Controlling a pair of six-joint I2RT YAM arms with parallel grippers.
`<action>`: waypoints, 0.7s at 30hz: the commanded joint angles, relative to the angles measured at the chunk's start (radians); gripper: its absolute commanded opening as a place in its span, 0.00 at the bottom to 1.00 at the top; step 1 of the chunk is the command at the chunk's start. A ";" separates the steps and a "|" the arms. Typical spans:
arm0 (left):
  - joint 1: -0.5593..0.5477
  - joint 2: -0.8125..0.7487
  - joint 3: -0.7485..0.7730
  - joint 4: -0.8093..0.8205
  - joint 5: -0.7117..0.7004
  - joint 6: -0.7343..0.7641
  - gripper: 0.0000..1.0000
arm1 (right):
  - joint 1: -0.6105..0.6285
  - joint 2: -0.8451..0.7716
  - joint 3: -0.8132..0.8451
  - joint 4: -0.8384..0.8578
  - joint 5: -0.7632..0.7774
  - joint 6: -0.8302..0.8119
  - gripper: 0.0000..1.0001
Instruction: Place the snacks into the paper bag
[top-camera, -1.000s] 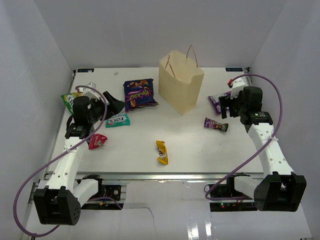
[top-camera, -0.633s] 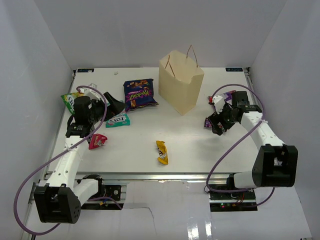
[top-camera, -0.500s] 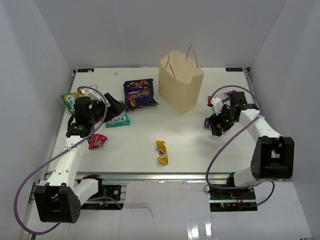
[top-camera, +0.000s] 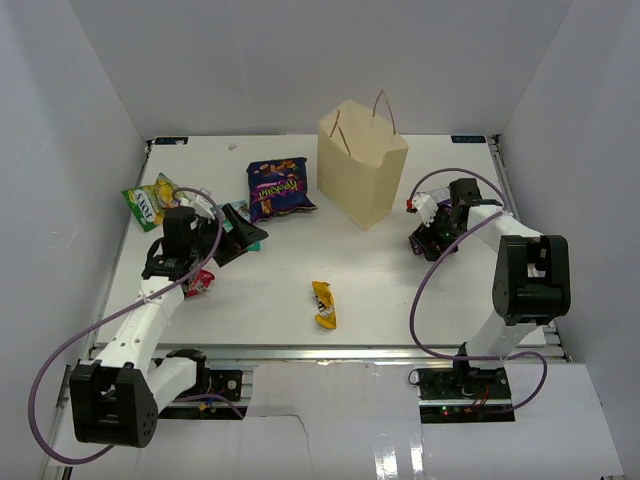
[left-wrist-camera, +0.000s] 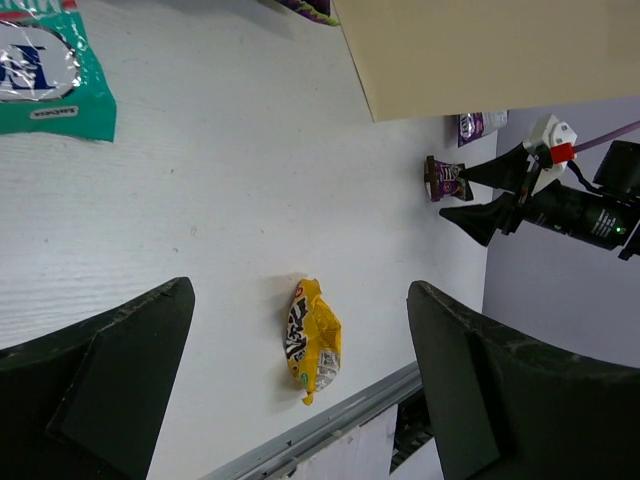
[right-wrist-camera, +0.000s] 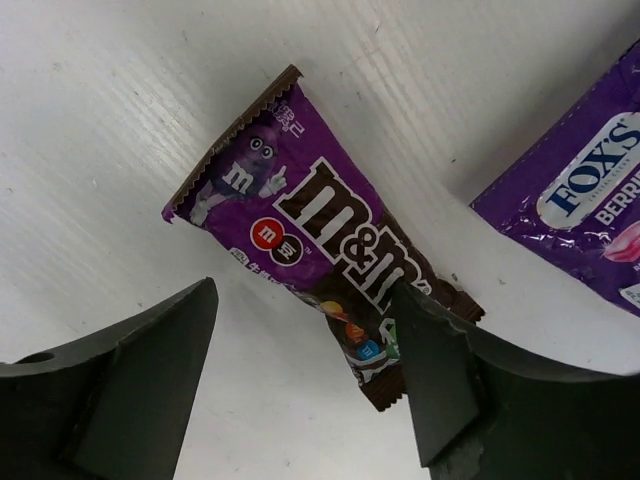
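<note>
The purple candy packet (right-wrist-camera: 320, 250) lay flat on the table (right-wrist-camera: 100, 100), right of the paper bag (top-camera: 362, 160). Looked light, glossy, crinkly, probably slippery; best pinched across its narrow middle. Over it the right pincer (right-wrist-camera: 302, 295) stood apart, straddling, not clamped. Left of the bag, the left pincer (left-wrist-camera: 300, 292) gaped empty.

Robot lab: white-walled test booth (top-camera: 300, 60)

The right gripper (top-camera: 432, 240) has been brought in from farther right toward the paper bag (top-camera: 365, 170) and lowered over the purple candy packet (right-wrist-camera: 320, 230) right of the bag. The left gripper (top-camera: 243, 232) has been shifted nearer to the bag, above the teal packet (left-wrist-camera: 50, 70). By this the green-yellow packet (top-camera: 150, 200), far left of the bag, has been uncovered.
</note>
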 joint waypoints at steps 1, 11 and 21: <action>-0.068 -0.013 -0.007 0.010 0.013 -0.031 0.98 | 0.000 0.001 0.027 0.022 -0.019 -0.113 0.75; -0.321 0.143 0.054 0.013 -0.091 -0.094 0.98 | -0.003 0.054 0.013 -0.022 -0.047 -0.154 0.28; -0.449 0.179 0.056 -0.071 -0.168 -0.126 0.98 | 0.015 -0.231 0.076 -0.402 -0.574 -0.234 0.16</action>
